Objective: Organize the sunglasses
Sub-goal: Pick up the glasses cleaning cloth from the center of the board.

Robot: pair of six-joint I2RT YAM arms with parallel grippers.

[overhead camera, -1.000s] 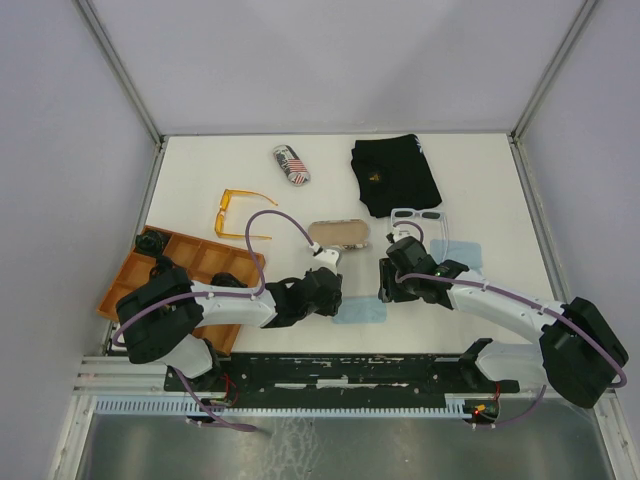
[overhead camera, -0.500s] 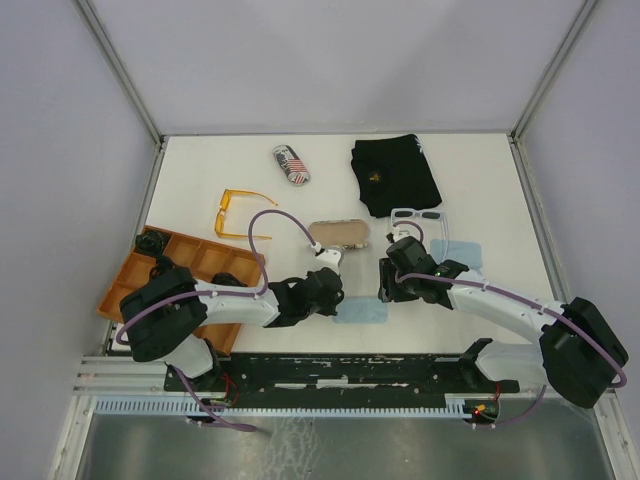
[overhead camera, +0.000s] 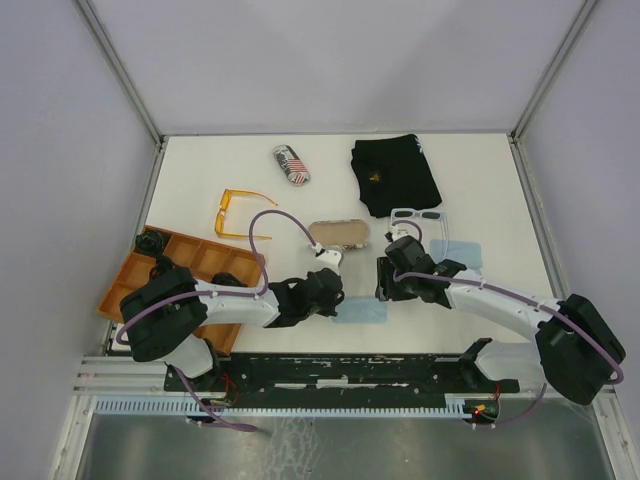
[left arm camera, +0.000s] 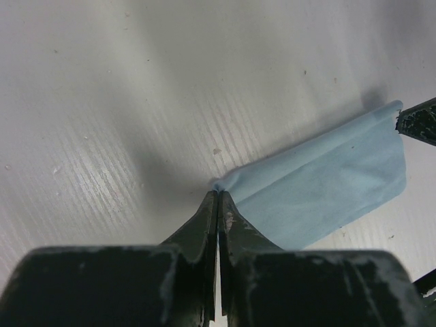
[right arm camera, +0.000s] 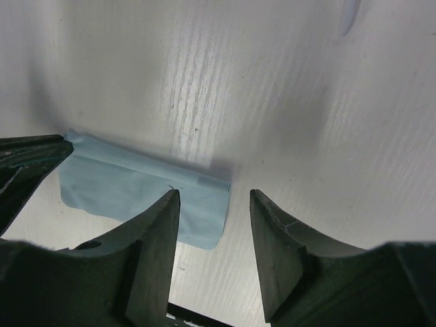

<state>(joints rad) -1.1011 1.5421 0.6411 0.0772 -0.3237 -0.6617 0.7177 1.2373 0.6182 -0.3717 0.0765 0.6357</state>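
Item 1: orange sunglasses (overhead camera: 240, 214). Translucent amber frame with thin arms unfolded. They lie flat on the white tabletop (overhead camera: 480, 160), left of centre, just beyond the far edge of the orange tray (overhead camera: 180, 272) and apart from both arms.

Item 2: white sunglasses (overhead camera: 418, 214). White frame, dark lenses, arms unfolded toward the near side. They lie right of centre, just in front of the black cloth (overhead camera: 395, 173). Their arm tips are close to a second light blue cloth (overhead camera: 466, 252), partly hidden by the right wrist.

Surroundings: a flag-print case (overhead camera: 291, 164) sits at the far centre. A tan case (overhead camera: 340, 234) lies between the two pairs, just beyond the claws. The tray has a small dark object in its far-left compartment.

Light blue cloth (left arm camera: 327, 184): it lies near the front edge between the two claws, with one edge folded over.

Left claw (left arm camera: 217, 194): the arm is stretched low toward the centre. The fingers are pressed together, pinching the bunched left corner of the light blue cloth.

Right claw (right arm camera: 212, 204): the arm is bent inward from the right. The fingers are spread, poised over the cloth's right corner and gripping nothing.
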